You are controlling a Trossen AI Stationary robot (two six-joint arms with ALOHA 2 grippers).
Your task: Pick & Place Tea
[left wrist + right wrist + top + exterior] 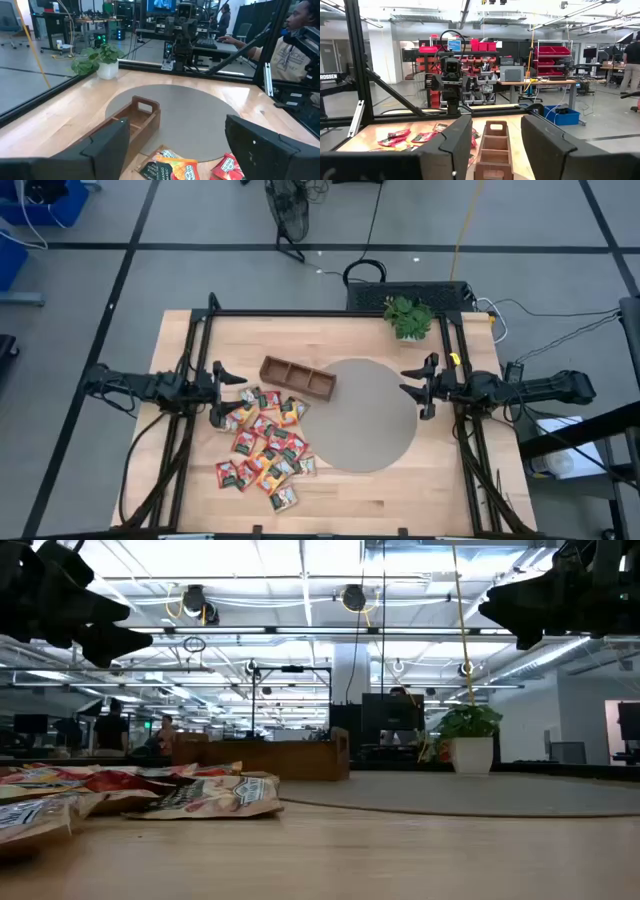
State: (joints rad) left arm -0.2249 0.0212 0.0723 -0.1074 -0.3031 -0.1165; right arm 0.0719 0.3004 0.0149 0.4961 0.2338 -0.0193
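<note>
Open workshop hall under a white ceiling with strip lights and hanging cables. Grey floor crossed by dark tape lines. Red bins on shelving behind a bench, blue crate below. Desks with monitors farther back. Seated person at one side, others standing in the distance.

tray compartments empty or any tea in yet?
Empty: the wooden tray shows bare compartments from above; the tea sachets all lie on the table beside it.
</note>
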